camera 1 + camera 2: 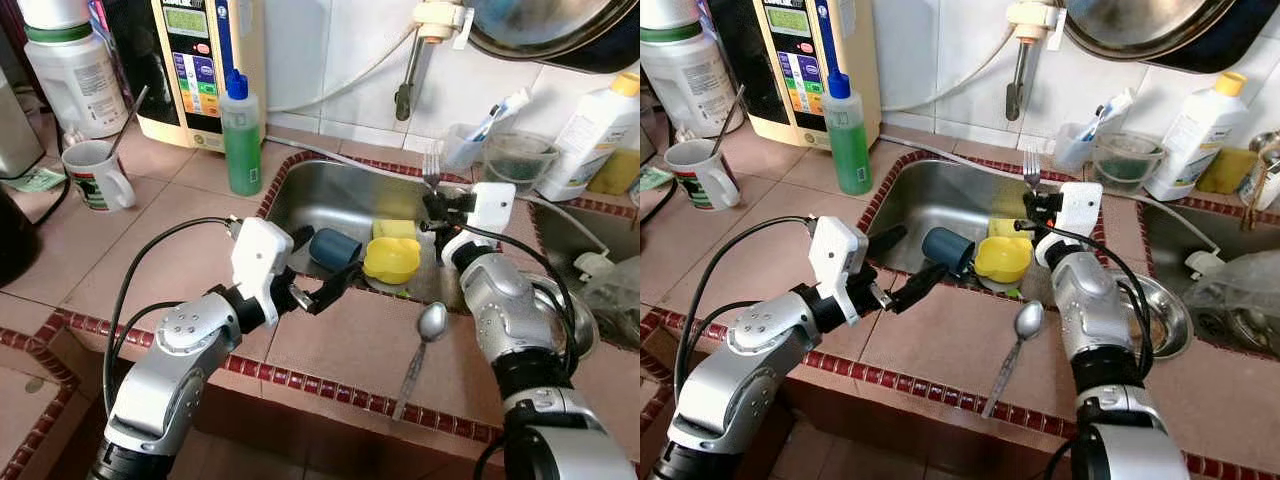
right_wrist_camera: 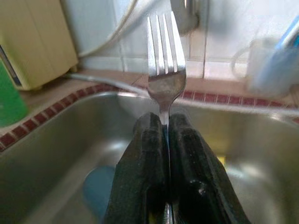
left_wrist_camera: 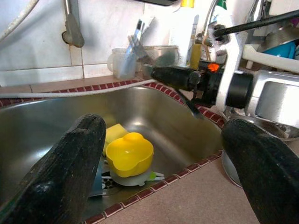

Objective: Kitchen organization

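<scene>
Right gripper (image 2: 163,140) was clamped on the fork (image 2: 164,70) low on its neck, tines up, above the sink (image 1: 330,195). Rigid, light, slick steel; might pivot. Left gripper (image 1: 325,290) spread wide at the sink's near rim.

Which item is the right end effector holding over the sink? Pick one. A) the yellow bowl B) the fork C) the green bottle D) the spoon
B: the right end effector has its fingers shut on the fork, tines up above the sink, while the spoon lies on the counter.
</scene>
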### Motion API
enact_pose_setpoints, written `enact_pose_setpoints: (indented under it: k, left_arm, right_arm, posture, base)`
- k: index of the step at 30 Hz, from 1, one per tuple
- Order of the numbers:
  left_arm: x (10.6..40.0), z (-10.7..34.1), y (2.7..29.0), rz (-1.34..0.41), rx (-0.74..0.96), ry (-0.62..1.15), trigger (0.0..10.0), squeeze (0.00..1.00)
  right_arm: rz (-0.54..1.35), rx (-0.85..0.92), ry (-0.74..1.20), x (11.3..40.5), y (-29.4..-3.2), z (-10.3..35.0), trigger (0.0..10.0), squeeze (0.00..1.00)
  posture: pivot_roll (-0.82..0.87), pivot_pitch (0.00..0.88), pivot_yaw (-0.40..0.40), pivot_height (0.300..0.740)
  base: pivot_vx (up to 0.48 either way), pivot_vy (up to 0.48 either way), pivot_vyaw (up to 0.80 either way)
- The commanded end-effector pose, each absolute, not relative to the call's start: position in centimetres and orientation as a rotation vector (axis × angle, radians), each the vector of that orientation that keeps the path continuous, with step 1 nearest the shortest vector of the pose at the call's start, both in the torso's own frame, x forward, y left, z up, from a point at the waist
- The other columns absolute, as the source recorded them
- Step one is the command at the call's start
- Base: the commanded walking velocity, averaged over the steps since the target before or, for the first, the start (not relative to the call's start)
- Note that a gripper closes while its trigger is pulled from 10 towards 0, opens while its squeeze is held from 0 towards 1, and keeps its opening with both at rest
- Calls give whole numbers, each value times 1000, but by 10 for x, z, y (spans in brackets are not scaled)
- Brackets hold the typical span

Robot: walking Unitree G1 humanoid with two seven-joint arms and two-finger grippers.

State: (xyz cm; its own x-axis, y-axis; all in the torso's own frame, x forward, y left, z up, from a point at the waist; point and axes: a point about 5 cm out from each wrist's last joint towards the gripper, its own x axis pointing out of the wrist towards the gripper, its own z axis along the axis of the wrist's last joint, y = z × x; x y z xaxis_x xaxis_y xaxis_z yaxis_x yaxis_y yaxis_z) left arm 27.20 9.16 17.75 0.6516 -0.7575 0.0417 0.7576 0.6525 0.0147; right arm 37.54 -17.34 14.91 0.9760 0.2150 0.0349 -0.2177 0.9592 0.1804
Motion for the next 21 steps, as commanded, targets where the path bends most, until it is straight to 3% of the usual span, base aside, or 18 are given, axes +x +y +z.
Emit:
enact_pose_setpoints:
  k: [1, 16, 17, 21]
  left_arm:
    - [269, 183, 87, -882, 3, -60, 10000, 0]
    - [256, 179, 76, -950, -3, -43, 10000, 0]
    - [256, 179, 76, -950, -2, -43, 10000, 0]
    - [257, 180, 76, -948, -2, -43, 10000, 0]
  right_arm:
    - [215, 204, -23, 379, -179, 156, 10000, 0]
    - [252, 259, 59, 386, -169, 148, 10000, 0]
    - [254, 265, 61, 386, -169, 148, 10000, 1000]
    - [264, 279, 62, 386, -167, 148, 10000, 1000]
  posture:
    - [104, 55, -43, 740]
    - [113, 42, -52, 740]
    - [113, 42, -52, 740]
    - [114, 38, -51, 740]
  base:
    - [0, 0, 0]
    - [0, 0, 0]
    - [0, 0, 0]
    - [0, 0, 0]
